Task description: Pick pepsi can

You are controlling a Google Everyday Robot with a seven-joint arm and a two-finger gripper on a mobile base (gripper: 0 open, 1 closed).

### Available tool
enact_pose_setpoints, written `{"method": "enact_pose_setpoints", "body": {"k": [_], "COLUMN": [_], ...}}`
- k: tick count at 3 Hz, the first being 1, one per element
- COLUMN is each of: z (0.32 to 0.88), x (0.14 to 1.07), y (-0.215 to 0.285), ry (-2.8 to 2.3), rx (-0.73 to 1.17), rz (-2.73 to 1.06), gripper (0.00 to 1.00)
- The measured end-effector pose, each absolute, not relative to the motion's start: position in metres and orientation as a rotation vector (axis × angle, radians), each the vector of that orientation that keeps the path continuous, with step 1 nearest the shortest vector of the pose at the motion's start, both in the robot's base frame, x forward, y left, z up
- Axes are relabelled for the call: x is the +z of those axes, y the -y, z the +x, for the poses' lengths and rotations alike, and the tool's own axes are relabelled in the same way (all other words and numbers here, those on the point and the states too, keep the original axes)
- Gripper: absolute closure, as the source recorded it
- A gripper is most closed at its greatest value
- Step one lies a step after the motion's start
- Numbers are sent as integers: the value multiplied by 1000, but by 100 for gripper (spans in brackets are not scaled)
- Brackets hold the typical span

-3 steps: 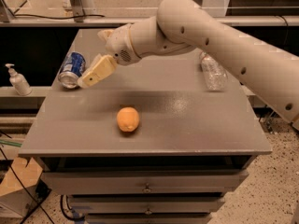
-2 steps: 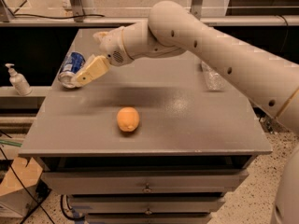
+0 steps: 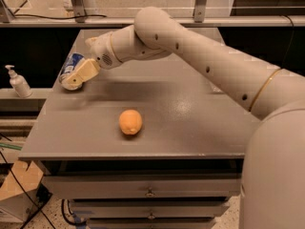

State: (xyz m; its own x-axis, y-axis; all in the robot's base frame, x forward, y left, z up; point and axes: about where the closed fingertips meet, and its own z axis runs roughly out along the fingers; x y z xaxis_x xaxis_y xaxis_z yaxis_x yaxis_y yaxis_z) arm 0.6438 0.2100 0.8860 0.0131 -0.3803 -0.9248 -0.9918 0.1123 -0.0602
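Note:
The pepsi can [image 3: 70, 65] is a small blue can with white markings. It lies on its side at the far left of the grey table [image 3: 200, 128]. My gripper [image 3: 75, 79] reaches in from the right at the end of the white arm [image 3: 190, 51]. Its tan tip lies right against the can's near side and covers part of it. Whether it touches the can I cannot tell. The can rests on the table.
An orange fruit [image 3: 130, 122] sits near the table's front middle. A white pump bottle [image 3: 19, 82] stands on a lower ledge left of the table. A cardboard box [image 3: 16, 190] lies on the floor at lower left. Drawers [image 3: 147, 192] run below the tabletop.
My arm has swung left and slightly down. The gripper, which was just right of the can, now overlaps its near side. The can and orange have not moved.

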Motion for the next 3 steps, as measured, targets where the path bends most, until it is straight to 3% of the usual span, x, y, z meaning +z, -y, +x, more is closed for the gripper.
{"method": "enact_pose_setpoints", "body": {"k": [3], "z": [675], "x": [848], "y": [-236], "ry": [-1544], "rx": [932], "rz": [-1459], "gripper": [0]}}
